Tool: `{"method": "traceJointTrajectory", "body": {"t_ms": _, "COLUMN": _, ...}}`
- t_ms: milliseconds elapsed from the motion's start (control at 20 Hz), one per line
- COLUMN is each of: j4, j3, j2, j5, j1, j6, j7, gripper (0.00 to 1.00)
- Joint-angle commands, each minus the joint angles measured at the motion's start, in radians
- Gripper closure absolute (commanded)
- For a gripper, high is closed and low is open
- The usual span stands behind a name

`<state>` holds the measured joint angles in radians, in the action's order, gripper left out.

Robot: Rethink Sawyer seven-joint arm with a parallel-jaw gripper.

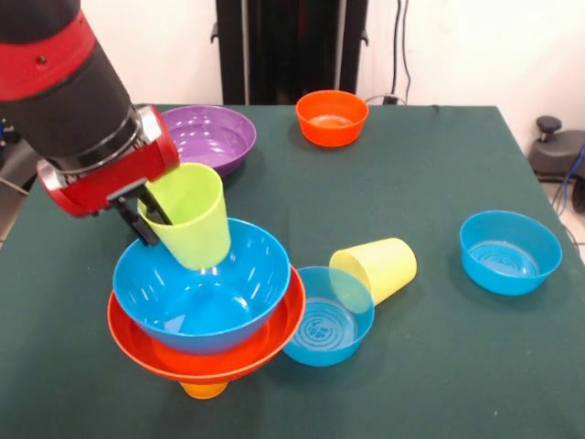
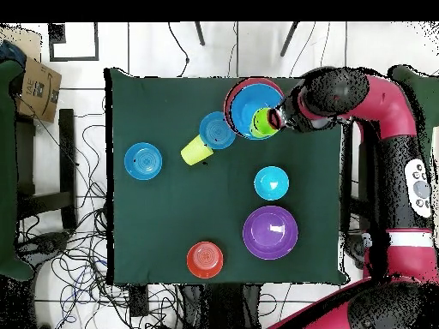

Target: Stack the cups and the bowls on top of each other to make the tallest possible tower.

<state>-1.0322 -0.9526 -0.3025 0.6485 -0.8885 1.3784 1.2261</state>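
The tower stands at the table's near left: a large blue bowl (image 1: 201,293) nested in a wider orange bowl (image 1: 206,352) over an orange cup (image 1: 203,390). My gripper (image 1: 151,219) is shut on the rim of the lime green cup (image 1: 194,215), one finger inside and one outside. The cup is tilted, with its base inside the blue bowl. In the overhead view the green cup (image 2: 261,122) sits at the tower's (image 2: 244,103) edge by the gripper (image 2: 276,118). The pale yellow cup (image 1: 375,267) lies on its side beside a medium blue bowl (image 1: 327,318).
A purple bowl (image 1: 208,137) and a small orange bowl (image 1: 332,117) sit at the far side. Another blue bowl (image 1: 509,251) is at the right. The overhead view shows a small blue bowl (image 2: 271,182) near the purple bowl (image 2: 270,232).
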Motion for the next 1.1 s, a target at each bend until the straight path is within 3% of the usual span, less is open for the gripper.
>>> {"method": "traceJointTrajectory", "body": {"t_ms": 50, "j4": 0.055, "j3": 0.030, "j2": 0.028, "j5": 0.082, "j1": 0.037, "j6": -0.073, "j7": -0.380, "gripper": 1.00}}
{"method": "traceJointTrajectory", "body": {"t_ms": 1100, "j4": 0.205, "j3": 0.035, "j2": 0.046, "j5": 0.093, "j1": 0.100, "j6": -0.015, "j7": -0.444, "gripper": 1.00}}
